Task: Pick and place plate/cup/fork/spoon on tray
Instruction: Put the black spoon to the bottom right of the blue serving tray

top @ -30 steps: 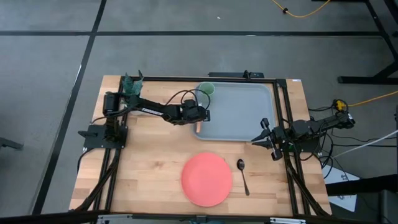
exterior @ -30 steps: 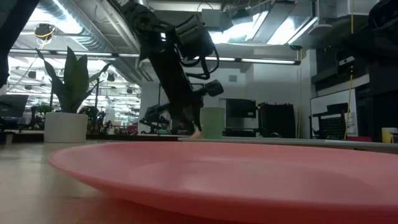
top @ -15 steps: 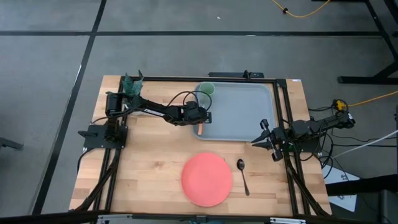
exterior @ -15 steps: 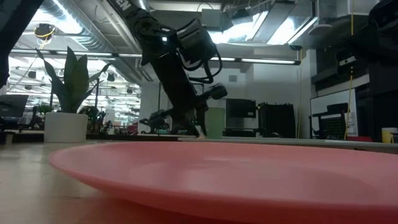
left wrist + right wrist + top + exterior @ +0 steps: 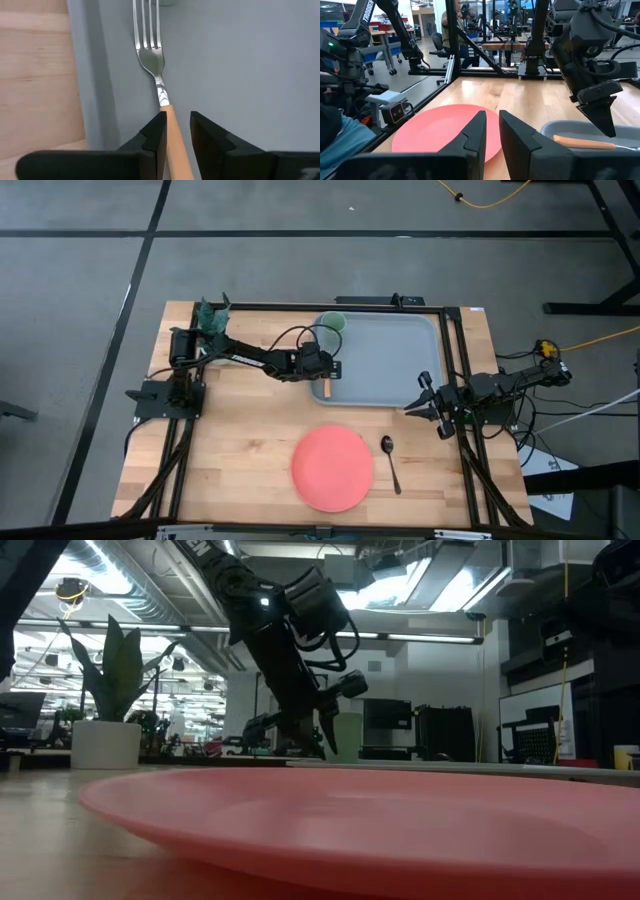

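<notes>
The fork [image 5: 149, 55] has silver tines and an orange handle. It lies level inside the grey-blue tray [image 5: 400, 350], along the tray's left wall, tines toward the far edge. My left gripper [image 5: 327, 372] stands over it, part open around the handle. The light green cup [image 5: 332, 323] stands in the tray's far left corner. The coral-pink plate [image 5: 332, 468] and the dark spoon [image 5: 391, 463] lie flat on the table near the front edge. My right gripper [image 5: 410, 407] waits, slightly open and empty, at the tray's near right corner. My left gripper has let go of the fork's orange handle [image 5: 169, 121] between its two fingers, close to where the handle meets the metal neck. The fingers come from above, pointing down, and lie across the handle. The fork is level at the tray's floor [image 5: 580, 143]; its handle end [image 5: 327, 390] points toward the near edge.
A dark green plant figure [image 5: 210, 313] stands at the table's far left corner. Black frame rails run along the table's left, right and far sides. Bare wood lies between the tray and the plate, and left of the plate.
My left gripper has carried the fork a little toward the table's right edge, from over the tray's left rim into the tray. The fork's orange end showed below the fingers in the low view; it has gone down out of sight there.
</notes>
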